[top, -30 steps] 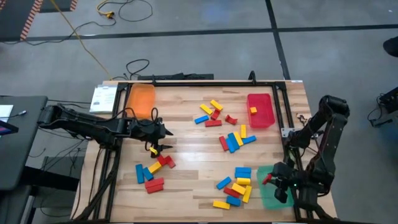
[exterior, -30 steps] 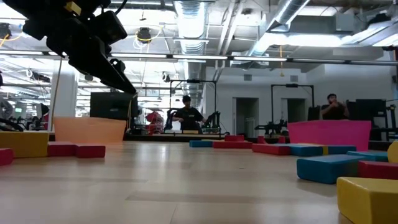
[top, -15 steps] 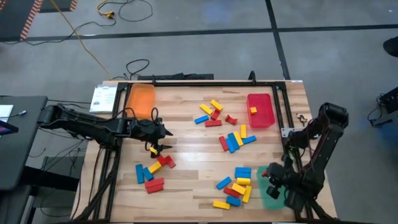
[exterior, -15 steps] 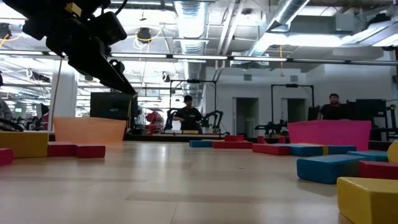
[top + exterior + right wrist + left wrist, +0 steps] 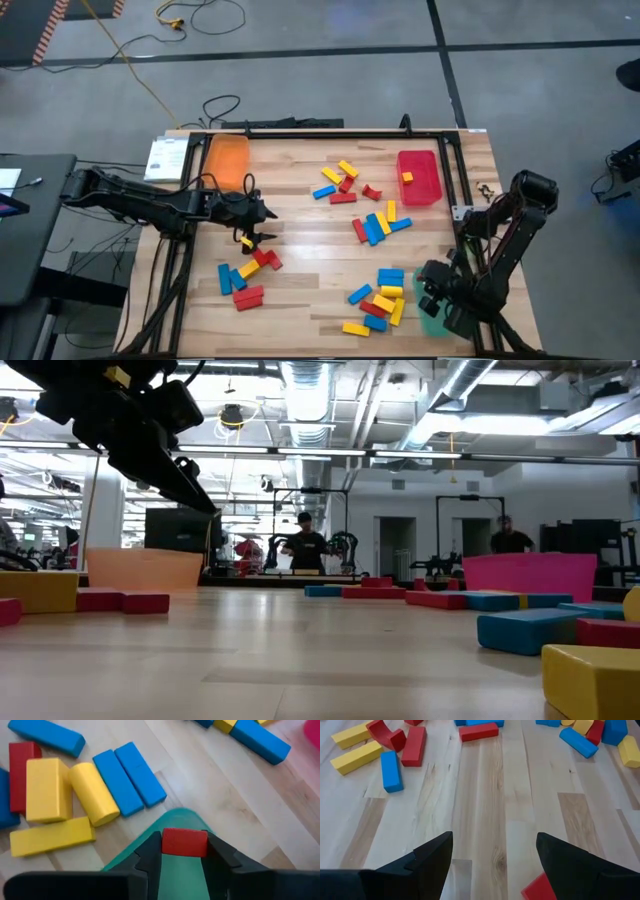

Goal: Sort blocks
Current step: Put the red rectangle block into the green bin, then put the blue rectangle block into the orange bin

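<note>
Red, yellow and blue blocks lie in loose groups on the wooden table: one near the front right point(image 5: 380, 295), one mid-table point(image 5: 377, 225), one farther back point(image 5: 340, 182) and one at the front left point(image 5: 248, 275). My right gripper point(image 5: 432, 285) is over the green tray point(image 5: 432, 318) at the front right corner, shut on a red block point(image 5: 184, 842). My left gripper point(image 5: 262, 225) hovers open over bare wood left of centre, nothing between its fingers point(image 5: 492, 850); it also shows in the low view point(image 5: 200, 495). My right gripper pinches the red block by two opposite faces point(image 5: 167, 844) between its two fingers. The fingers slant steeply down from the table's right. The block sits level across the gap, lifted clear above the green tray's rounded end point(image 5: 175, 817).
An orange tray point(image 5: 227, 160) stands at the far left and a red tray point(image 5: 418, 178) at the far right, with one yellow block point(image 5: 407, 177) in it. Yellow and blue blocks point(image 5: 95, 790) lie just beside the green tray. A red block point(image 5: 540, 890) lies close under my left gripper.
My right gripper has sunk toward the green tray and tipped more steeply down, carrying the red block with it. My left arm and the blocks on the table have kept still.
</note>
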You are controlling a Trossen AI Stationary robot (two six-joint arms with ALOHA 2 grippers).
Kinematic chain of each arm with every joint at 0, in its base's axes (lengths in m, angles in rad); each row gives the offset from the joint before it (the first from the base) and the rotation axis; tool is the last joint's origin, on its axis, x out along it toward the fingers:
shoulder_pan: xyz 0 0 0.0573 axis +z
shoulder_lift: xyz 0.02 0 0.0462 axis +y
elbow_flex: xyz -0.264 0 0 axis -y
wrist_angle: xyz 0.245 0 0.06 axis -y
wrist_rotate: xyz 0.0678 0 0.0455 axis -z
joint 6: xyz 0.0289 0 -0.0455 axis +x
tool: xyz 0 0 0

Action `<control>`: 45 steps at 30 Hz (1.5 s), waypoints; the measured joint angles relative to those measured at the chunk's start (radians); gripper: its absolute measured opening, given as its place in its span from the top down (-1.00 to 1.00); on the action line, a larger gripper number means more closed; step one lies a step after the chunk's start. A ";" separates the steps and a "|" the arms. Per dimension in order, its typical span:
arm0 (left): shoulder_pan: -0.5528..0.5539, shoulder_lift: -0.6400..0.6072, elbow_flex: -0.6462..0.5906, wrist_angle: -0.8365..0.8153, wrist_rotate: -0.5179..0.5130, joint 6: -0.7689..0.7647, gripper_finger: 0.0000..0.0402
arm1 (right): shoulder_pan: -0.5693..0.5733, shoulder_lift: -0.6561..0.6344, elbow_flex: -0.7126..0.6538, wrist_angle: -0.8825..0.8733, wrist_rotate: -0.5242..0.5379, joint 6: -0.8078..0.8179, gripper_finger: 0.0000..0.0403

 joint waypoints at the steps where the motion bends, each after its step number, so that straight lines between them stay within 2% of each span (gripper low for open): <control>1: 0.000 0.000 0.000 -0.002 0.001 0.000 -0.40 | -0.003 0.000 0.000 -0.001 0.001 -0.001 0.33; 15: 0.000 0.000 0.000 -0.051 0.009 0.000 -0.40 | -0.022 0.000 0.000 -0.003 0.000 -0.001 0.03; 23: 0.000 0.000 0.000 -0.051 0.009 0.008 -0.40 | -0.043 -0.014 0.019 -0.023 0.003 -0.051 0.02; 28: 0.000 0.000 0.000 -0.073 0.009 0.010 -0.40 | -0.050 -0.015 0.081 -0.129 0.003 -0.057 0.02; 33: -0.001 -0.001 0.022 -0.187 0.009 0.011 -0.40 | -0.050 -0.015 0.157 -0.232 0.006 -0.066 0.02; 39: -0.010 -0.001 0.040 -0.400 0.016 -0.053 -0.40 | -0.082 -0.016 0.214 -0.247 0.068 -0.139 0.02; 42: -0.047 -0.001 0.040 -0.476 0.064 -0.086 -0.40 | -0.111 -0.016 0.225 -0.239 0.090 -0.201 0.02; 45: -0.110 -0.001 0.040 -0.476 0.118 -0.124 -0.40 | -0.141 -0.016 0.229 -0.233 0.106 -0.258 0.02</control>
